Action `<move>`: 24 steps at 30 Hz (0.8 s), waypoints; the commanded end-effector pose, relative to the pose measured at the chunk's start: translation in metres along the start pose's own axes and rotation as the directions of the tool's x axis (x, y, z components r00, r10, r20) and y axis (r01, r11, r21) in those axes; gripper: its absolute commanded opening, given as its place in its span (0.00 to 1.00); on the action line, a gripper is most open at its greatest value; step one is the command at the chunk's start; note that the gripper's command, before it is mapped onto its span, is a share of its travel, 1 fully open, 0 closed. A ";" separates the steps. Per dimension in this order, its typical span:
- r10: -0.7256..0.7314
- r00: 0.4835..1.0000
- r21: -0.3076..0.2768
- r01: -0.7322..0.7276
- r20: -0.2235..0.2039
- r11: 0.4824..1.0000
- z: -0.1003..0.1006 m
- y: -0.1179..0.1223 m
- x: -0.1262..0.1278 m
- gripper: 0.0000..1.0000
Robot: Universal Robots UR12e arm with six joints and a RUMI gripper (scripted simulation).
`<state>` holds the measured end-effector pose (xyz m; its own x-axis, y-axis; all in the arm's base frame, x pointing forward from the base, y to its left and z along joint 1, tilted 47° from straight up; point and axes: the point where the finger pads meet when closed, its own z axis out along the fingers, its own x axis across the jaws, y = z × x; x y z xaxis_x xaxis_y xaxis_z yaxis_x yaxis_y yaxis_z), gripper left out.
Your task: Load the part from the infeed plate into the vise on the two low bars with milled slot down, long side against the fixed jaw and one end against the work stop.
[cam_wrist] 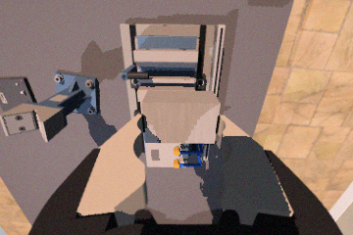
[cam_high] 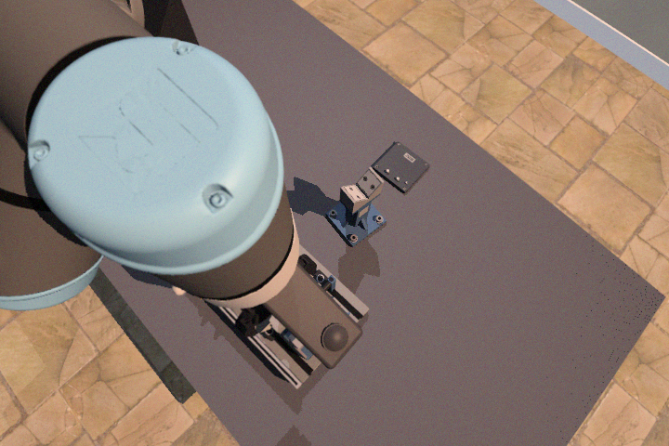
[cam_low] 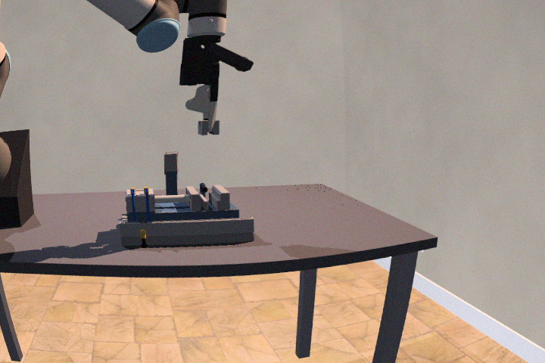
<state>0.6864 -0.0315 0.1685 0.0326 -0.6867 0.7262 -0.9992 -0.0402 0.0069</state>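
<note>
The part, a grey block, is held high above the vise. My gripper is shut on it, one finger at each side. No slot shows on the visible faces; its underside is hidden. The vise stands open, with the fixed jaw apart from the rod-side jaw. The work stop is between them. In the top view the arm hides the part.
The V-block stands on a blue post beside the vise. The dark infeed plate lies beyond it with no block on it. The air cylinder with blue hoses is at the vise's robot-side end.
</note>
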 end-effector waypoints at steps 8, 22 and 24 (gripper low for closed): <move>0.001 1.000 0.001 -0.001 0.000 1.000 0.000 0.000 0.000 0.00; 0.002 1.000 0.001 -0.002 0.000 1.000 0.006 0.000 0.000 0.00; 0.002 1.000 0.001 -0.002 0.000 1.000 0.008 0.000 0.000 0.00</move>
<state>0.6866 -0.0359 0.1644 0.0313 -0.6867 0.7262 -0.9992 -0.0390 0.0061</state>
